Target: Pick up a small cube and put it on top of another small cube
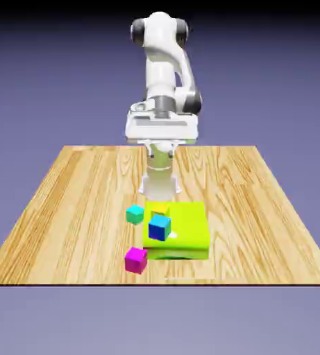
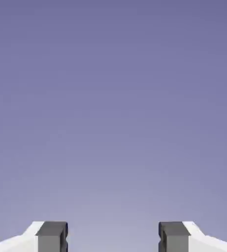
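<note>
**Ana:** Gripper (image 2: 113,238) first: the hand view shows its two grey fingertips (image 2: 51,236) at the bottom edge with a wide gap between them and nothing in that gap, only the blue-violet backdrop. So it stands apart and holds nothing.

**Ben:** And from the exterior view?

**Ana:** The white arm (image 1: 164,76) is folded up at the far edge of the table (image 1: 65,201), with the hand well above the wood and away from every cube.

**Ben:** Where is the magenta-pink cube (image 1: 136,260)?

**Ana:** On the table near the front edge, turned slightly so a corner faces the camera. It sits just off the front left corner of the flat lime-green block (image 1: 187,232), close to it; I cannot tell whether they touch.

**Ben:** The yellow cube (image 1: 160,208)?

**Ana:** At the far left corner of that green block. Only a small patch of it shows, because the blue cube (image 1: 160,227) stands in front of it. Whether it rests on the block or on the table behind it, I cannot tell.

**Ben:** Anything else?

**Ana:** A teal cube (image 1: 135,213) lies on the table just to the exterior view's left of the green block, beside the blue cube and apart from the pink one.
</note>
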You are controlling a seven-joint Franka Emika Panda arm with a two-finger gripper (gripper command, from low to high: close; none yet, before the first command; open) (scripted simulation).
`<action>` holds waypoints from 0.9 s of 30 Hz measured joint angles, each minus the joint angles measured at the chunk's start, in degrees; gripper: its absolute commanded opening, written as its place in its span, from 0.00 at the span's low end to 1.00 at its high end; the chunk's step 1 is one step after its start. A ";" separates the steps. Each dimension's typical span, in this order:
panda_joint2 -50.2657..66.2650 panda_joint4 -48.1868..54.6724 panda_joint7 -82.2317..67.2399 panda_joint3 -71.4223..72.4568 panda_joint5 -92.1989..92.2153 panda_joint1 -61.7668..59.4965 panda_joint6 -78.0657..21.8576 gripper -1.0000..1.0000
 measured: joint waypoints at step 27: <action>53.17 29.10 8.68 -2.96 5.70 -6.62 -31.18 0.50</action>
